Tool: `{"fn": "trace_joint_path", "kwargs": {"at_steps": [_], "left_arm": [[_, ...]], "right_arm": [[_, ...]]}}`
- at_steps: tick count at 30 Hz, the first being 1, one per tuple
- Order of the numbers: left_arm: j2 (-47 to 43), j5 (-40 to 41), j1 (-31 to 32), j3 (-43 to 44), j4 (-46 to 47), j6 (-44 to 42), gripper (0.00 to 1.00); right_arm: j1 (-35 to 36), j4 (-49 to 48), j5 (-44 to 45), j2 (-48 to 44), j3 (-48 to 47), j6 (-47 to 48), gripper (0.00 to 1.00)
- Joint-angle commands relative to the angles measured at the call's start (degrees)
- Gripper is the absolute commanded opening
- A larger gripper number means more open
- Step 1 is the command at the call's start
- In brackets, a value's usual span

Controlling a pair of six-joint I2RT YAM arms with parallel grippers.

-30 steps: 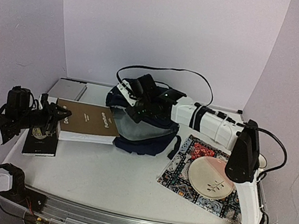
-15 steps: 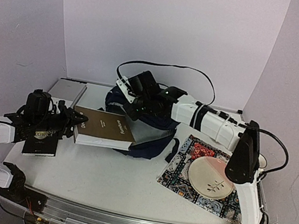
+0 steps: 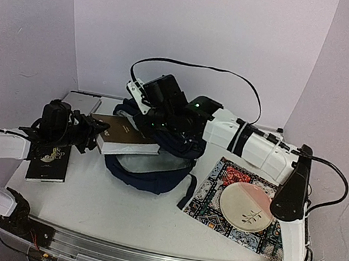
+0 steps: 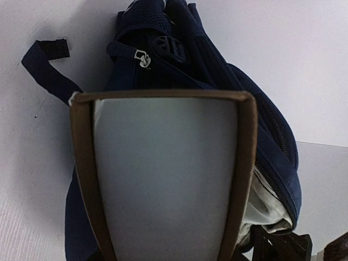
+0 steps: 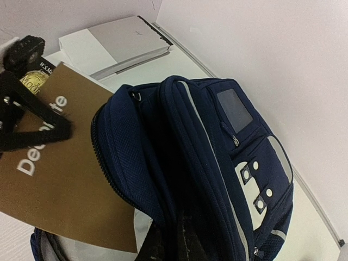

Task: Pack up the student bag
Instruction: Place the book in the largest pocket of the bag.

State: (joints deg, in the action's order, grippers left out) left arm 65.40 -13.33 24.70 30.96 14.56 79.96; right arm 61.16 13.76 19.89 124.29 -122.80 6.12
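the student bag (image 3: 152, 182) sits mid-table (image 3: 119, 212), its mouth turned toward the left arm and its upper lip hoisted by the right gripper (image 3: 156, 117); in the right wrist view those fingers are lost against dark fabric, so i take them to be clamped on the lip rather than see it plainly; the left gripper (image 3: 92, 135) is closed on the near edge of a brown book (image 3: 127, 137), held roughly flat with its far end at the opening, over the pale lining; the left wrist view looks straight along the book at the zip and the navy folds beyond.

risks, as i judge them: the book's leading corners could snag on the zip track or the mesh inner panel and shove the whole bag back across the table rather than slide in; the raised lip is soft, so a sag or slip in the right hold would drop fabric onto the cover and close the gap; the book is pinched at one end only, so it may droop and pivot; a black book (image 3: 47, 163) lies just under the left arm, easy to nudge.
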Motion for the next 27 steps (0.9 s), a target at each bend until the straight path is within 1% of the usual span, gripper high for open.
{"fn": "trace_joint_path", "kwargs": {"at_steps": [1, 6, 9, 13, 16, 23, 27], "left_arm": [[1.71, 7.72, 3.20, 3.45, 11.73, 2.52, 0.15], [5.91, 15.58, 6.72, 5.05, 15.02, 3.41, 0.14], [9.27, 20.51, 9.06, 6.54, 17.10, 3.71, 0.14], [14.61, 24.93, 10.86, 8.02, 22.94, 3.53, 0.15], [19.84, 25.72, 11.51, 9.60, 27.39, 3.93, 0.16], [31.75, 27.27, 14.19, 15.13, 36.14, 0.10, 0.24], [38.41, 24.32, 14.60, 17.79, 38.22, -1.39, 0.31]], "right_arm": [[2.06, -4.92, 0.82, -5.47, -4.19, -3.97, 0.00], [3.11, -4.88, 1.30, -5.16, -3.85, -5.67, 0.00], [3.66, -4.95, 0.85, -4.83, -3.80, -8.57, 0.00], [3.91, -5.05, -0.23, -4.59, -3.85, -9.21, 0.00], [4.05, -5.05, -1.15, -4.60, -3.77, -9.37, 0.00], [3.98, -5.13, -0.01, -4.70, -2.90, -8.11, 0.00], [3.67, -5.14, 2.27, -4.30, -2.65, -6.64, 0.00]]}}
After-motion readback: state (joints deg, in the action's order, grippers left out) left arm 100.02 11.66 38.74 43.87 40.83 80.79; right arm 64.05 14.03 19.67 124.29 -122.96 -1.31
